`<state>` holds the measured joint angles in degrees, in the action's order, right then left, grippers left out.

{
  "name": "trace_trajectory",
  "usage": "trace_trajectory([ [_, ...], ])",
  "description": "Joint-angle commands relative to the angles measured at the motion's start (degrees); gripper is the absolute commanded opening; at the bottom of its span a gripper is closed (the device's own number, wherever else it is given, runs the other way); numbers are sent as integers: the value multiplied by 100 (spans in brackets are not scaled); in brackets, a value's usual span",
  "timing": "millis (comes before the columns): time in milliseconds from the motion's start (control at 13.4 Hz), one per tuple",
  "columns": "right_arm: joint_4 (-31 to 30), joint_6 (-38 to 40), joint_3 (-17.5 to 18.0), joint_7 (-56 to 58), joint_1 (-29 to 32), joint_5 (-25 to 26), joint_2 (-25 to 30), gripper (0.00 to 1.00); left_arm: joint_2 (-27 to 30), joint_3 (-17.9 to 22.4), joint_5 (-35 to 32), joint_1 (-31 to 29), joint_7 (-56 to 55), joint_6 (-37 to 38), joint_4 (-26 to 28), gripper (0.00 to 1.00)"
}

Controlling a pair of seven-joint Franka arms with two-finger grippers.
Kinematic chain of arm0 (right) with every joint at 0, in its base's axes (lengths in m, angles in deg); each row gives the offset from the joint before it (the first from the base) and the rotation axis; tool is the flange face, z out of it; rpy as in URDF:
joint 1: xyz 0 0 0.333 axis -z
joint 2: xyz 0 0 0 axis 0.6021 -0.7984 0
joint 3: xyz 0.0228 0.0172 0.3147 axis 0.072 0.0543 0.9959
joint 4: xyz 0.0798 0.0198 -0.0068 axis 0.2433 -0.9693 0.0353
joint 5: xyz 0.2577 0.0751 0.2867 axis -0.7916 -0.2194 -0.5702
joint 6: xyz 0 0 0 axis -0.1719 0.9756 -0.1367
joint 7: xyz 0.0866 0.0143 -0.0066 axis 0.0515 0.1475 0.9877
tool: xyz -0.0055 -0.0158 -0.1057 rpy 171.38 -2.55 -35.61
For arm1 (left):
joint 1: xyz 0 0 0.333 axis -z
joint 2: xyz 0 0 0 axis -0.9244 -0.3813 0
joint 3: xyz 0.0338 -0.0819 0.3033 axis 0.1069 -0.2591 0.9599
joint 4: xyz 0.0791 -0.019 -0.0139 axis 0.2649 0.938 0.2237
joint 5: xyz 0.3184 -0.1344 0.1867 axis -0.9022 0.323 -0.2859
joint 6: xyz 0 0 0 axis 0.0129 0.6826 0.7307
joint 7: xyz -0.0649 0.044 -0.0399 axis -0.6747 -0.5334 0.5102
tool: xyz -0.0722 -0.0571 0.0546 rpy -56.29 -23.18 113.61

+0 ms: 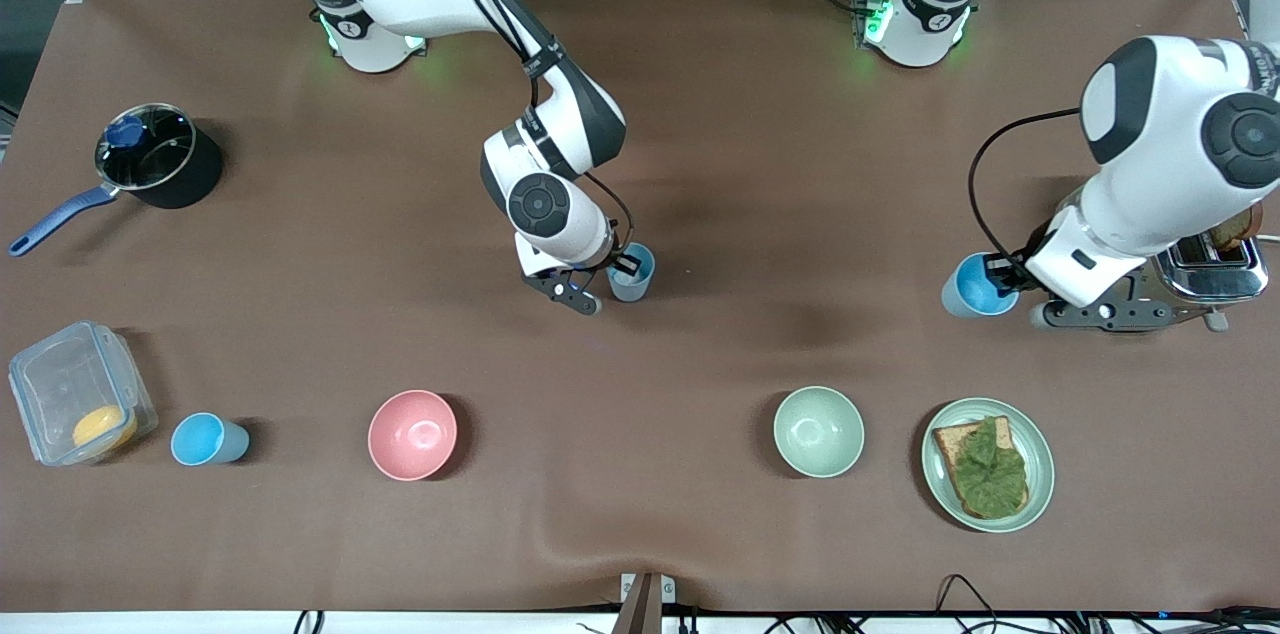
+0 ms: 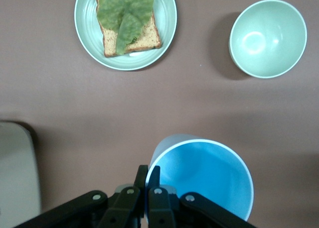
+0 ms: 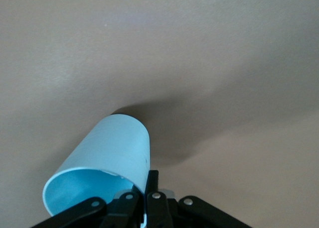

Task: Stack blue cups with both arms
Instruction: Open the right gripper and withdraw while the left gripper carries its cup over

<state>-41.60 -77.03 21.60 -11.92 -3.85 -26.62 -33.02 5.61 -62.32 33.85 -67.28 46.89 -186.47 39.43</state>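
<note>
- Starting at the right arm's end of the table: a pot (image 1: 158, 157), a clear box (image 1: 78, 392), and a spare blue cup (image 1: 207, 440) standing untouched beside the box, nearer the front camera than the pot.
- The pink bowl (image 1: 412, 434) sits idle, out of the stacking lane.
- Mid-table, the right gripper (image 1: 612, 276) has its fingers pinched on the rim of the pale cup (image 1: 632, 272), one finger inside the wall, one outside. A rim grip leaves the cup's base free to stand on the table, I'd say.
- The green bowl (image 1: 818, 431) and the plate (image 1: 987, 464) of toast lie nearer the camera.
- The left gripper (image 1: 1003, 274) is clamped on the rim of the bright cup (image 1: 972, 286), mouth open, beside the toaster (image 1: 1210, 264): likely the one to go into the pale cup.
</note>
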Motion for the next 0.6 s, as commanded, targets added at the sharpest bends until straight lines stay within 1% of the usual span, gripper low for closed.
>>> trace_trajectory([
  [0,169,-19,-60,-59,-43,-159,-127,99,30,-536,-13,119,-1341,103,-123,0],
  [150,370,86,-69,2,61,-150,-83,100,-31,-924,-13,180,-2310,77,-228,0],
  [224,424,208,-69,11,53,-133,-83,100,-154,-1083,-13,268,-2679,77,-281,0],
  [299,502,270,-78,2,62,-115,-66,100,-233,-1163,-21,417,-3075,34,-325,0],
  [374,582,445,-104,2,79,-106,-13,100,-321,-1163,-21,688,-3470,33,-421,0],
  [524,967,1172,-157,89,333,-63,57,100,-348,-1163,-91,1250,-4209,-98,-457,0],
])
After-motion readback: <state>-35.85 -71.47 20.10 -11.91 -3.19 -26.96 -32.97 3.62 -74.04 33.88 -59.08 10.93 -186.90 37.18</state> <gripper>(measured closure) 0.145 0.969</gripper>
